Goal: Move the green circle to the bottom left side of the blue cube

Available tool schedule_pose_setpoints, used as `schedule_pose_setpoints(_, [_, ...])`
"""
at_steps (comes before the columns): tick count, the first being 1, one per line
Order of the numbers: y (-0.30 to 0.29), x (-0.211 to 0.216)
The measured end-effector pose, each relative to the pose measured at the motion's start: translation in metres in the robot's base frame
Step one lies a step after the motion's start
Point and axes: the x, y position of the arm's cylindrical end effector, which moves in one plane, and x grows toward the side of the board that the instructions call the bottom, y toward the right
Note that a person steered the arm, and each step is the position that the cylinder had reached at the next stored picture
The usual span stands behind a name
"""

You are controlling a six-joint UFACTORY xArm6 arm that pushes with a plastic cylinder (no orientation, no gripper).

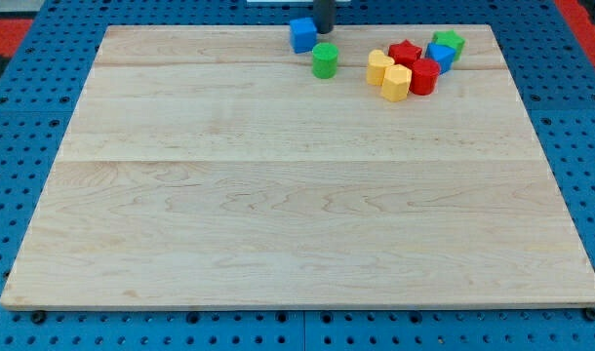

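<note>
Hovering at the counter's (278, 195) far edge, my tip (323, 30) serves as the end effector: a bare rod with no jaws to part or close, clamped on nothing. The green circle (324, 60) stands just below my tip, apart from it, and the blue cube (302, 35) sits just to its left, seemingly close but not touching. Farther right of my tip lies a cluster: two yellow blocks (388, 76), a red star (405, 51), a red cylinder (424, 76), another blue block (440, 56) and a green star (449, 42). Light, rigid and smooth, the circle should slide easily but may roll off a glancing push; contact belongs squarely on its right side, low down.
</note>
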Motion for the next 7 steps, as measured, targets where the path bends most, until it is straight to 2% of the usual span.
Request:
schedule_pose_setpoints(1, [0.021, 0.001])
schedule_pose_setpoints(2, [0.061, 0.018])
schedule_pose_setpoints(4, [0.057, 0.084])
schedule_pose_setpoints(5, [0.025, 0.088])
schedule_pose_setpoints(7, [-0.024, 0.050])
